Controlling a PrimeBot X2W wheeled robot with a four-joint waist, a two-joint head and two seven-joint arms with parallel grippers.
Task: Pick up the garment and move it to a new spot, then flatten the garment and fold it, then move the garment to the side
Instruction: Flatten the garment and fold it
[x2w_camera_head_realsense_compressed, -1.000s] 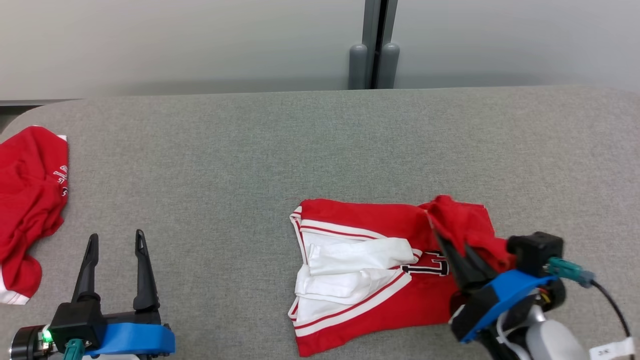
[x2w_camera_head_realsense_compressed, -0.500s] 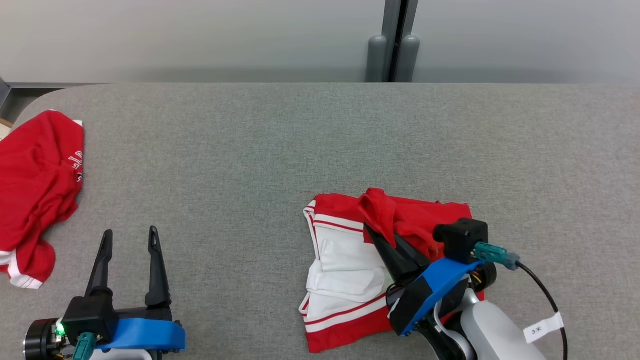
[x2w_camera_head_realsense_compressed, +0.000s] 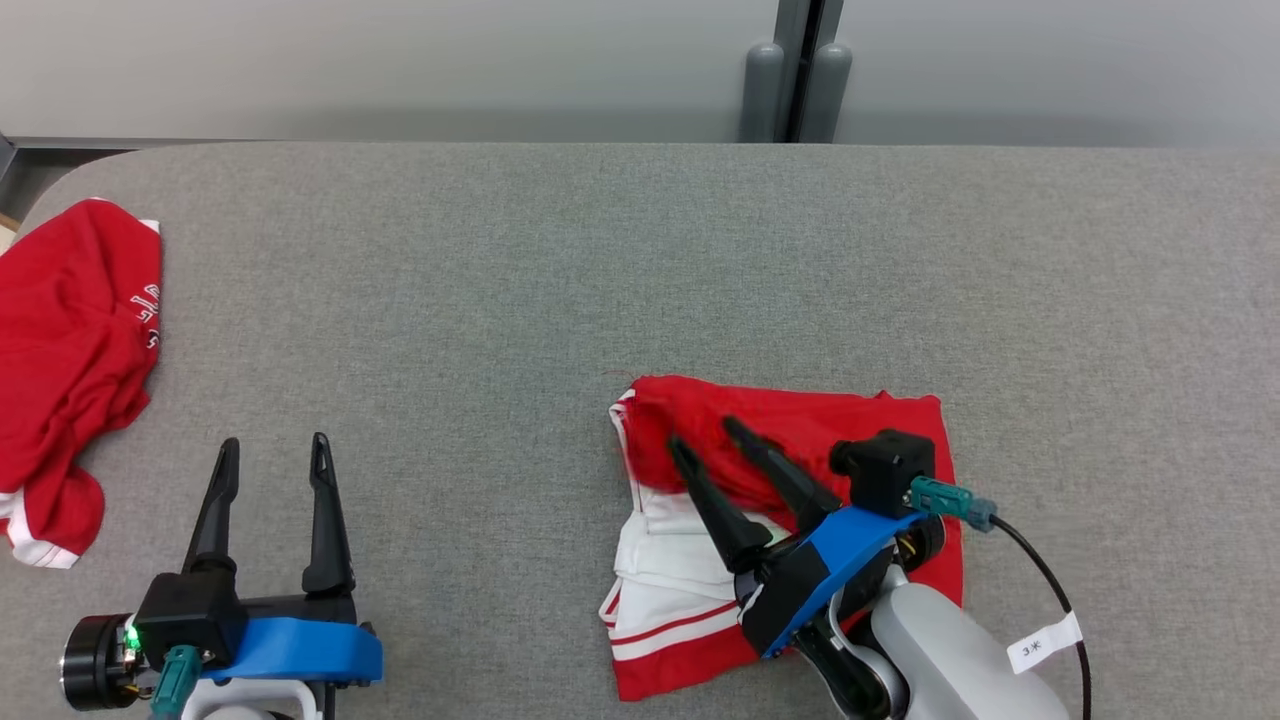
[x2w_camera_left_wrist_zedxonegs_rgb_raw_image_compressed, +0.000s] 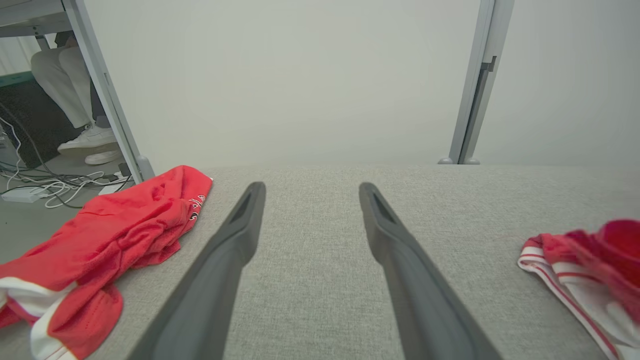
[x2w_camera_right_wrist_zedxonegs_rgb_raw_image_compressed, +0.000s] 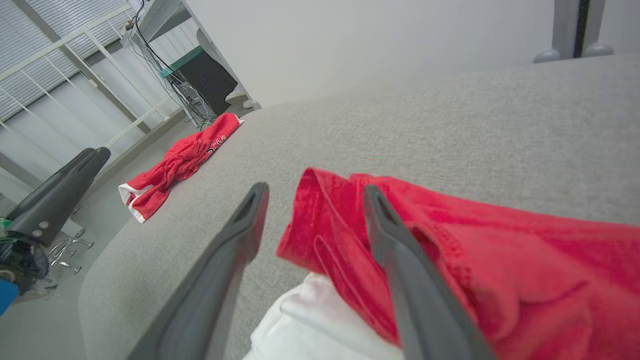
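The garment (x2w_camera_head_realsense_compressed: 860, 425), red with white panels and stripes, lies folded on the grey table (x2w_camera_head_realsense_compressed: 500, 300) right of centre. A red layer covers its far part and white fabric shows at its near left. My right gripper (x2w_camera_head_realsense_compressed: 703, 435) hovers over its left half, open, with nothing between the fingers. In the right wrist view, my right gripper (x2w_camera_right_wrist_zedxonegs_rgb_raw_image_compressed: 315, 189) straddles the red folded edge of the garment (x2w_camera_right_wrist_zedxonegs_rgb_raw_image_compressed: 500, 260). My left gripper (x2w_camera_head_realsense_compressed: 275, 442) stands open above bare table at the lower left, well apart from the garment (x2w_camera_left_wrist_zedxonegs_rgb_raw_image_compressed: 575, 260).
A second red garment (x2w_camera_head_realsense_compressed: 70, 330) lies crumpled at the table's left edge, partly hanging over it. A grey post (x2w_camera_head_realsense_compressed: 795, 90) stands behind the far edge. A seated person's legs (x2w_camera_left_wrist_zedxonegs_rgb_raw_image_compressed: 65, 90) and floor cables (x2w_camera_left_wrist_zedxonegs_rgb_raw_image_compressed: 50, 190) lie beyond the table's left end.
My right gripper carried the garment's red right edge leftward across the garment, then opened and let it go. The camera has shifted. The left gripper stays put.
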